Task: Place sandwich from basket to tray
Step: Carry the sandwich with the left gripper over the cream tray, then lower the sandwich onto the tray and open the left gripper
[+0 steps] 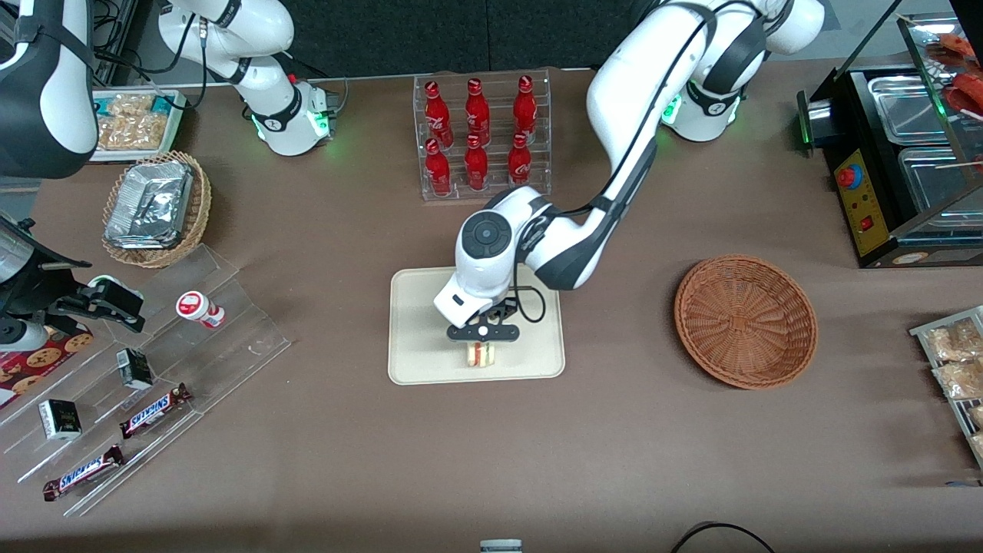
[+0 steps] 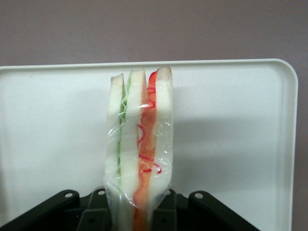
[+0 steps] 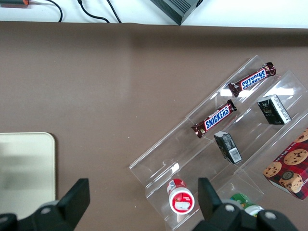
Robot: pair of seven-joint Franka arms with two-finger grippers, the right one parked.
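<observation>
Wrapped in clear film, the sandwich (image 2: 139, 154) stands on its edge over the cream tray (image 1: 415, 361), pinched between the fingers (image 2: 166, 211) of the left arm's gripper (image 1: 482, 343) near the tray's edge closest to the front camera. Toward the working arm's end of the table sits the reddish-brown basket (image 1: 745, 320), well apart from the tray.

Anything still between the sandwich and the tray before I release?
Nothing visible does. The gripper holds the sandwich over the tray, its fingers shut on the wrapped wedge. The basket sits apart, toward the working arm's end.
</observation>
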